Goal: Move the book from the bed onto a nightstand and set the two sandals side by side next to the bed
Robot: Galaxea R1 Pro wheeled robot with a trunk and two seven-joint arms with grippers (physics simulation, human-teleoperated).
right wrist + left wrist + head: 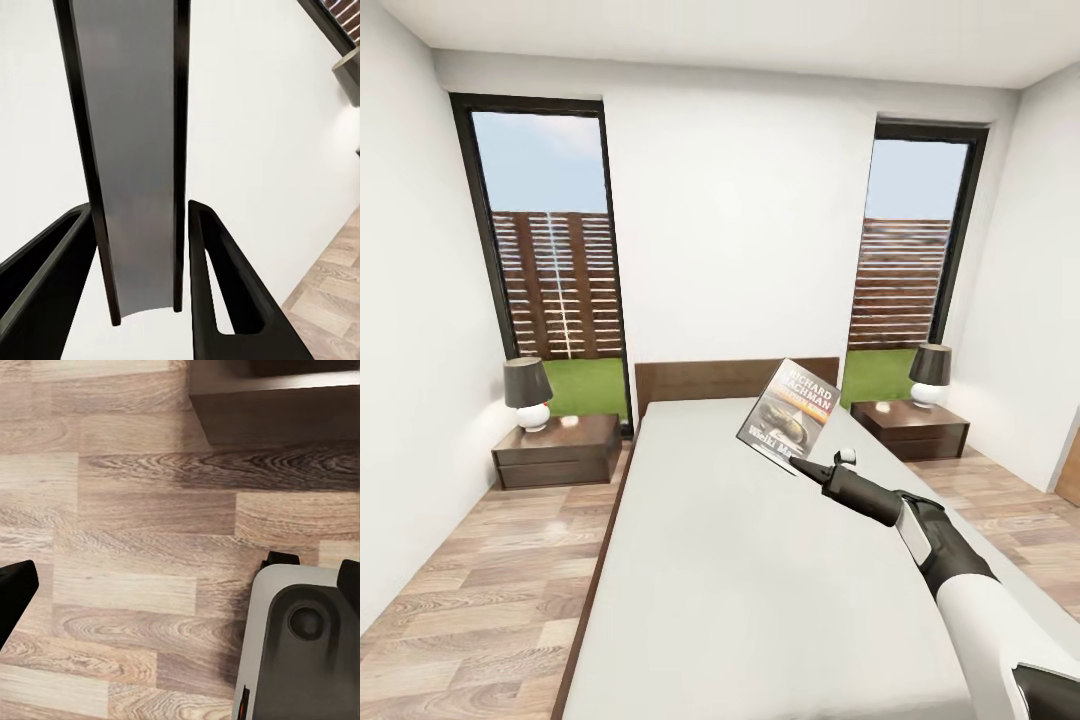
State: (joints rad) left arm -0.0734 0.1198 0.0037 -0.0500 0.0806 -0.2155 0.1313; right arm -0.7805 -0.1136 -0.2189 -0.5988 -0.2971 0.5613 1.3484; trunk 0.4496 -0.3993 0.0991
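A: Start at the left. What sits there?

B: A dark-brown nightstand (558, 449) against the wall, with a dark-shaded lamp (527, 392) on a round white base on top. A tall dark-framed window (547, 260) behind it shows grass and a slatted brown fence.

A: And the left arm?

B: Its wrist camera looks down on wood-plank floor (135, 532). One black fingertip of the left gripper (13, 594) shows at the frame's edge and another at the opposite edge, far apart with bare floor between them, so the jaws are spread and hold nothing. A grey and black part of the robot's body (300, 652) lies in the same picture.

A: The middle?

B: The bed (760, 590), pale-grey mattress, brown frame and low headboard, runs away from the camera toward the far wall.

A: Where is the book?

B: In the air over the bed's right half, near the headboard end. The right gripper (812, 468) pinches the book (789, 416) at its lower edge. The right arm reaches forward and leftward from the lower right corner, nearly straight, white forearm leading into the black wrist.

A: How does it point?

B: Its cover faces the camera, tilted, with the long axis rising from the gripper up and to the right. From the right wrist, the book (135, 150) stands edge-on between the two black fingers (225, 292), extending straight away from them.

A: Far right?

B: A second nightstand (912, 428) with its own lamp (930, 374), before another window (908, 250).
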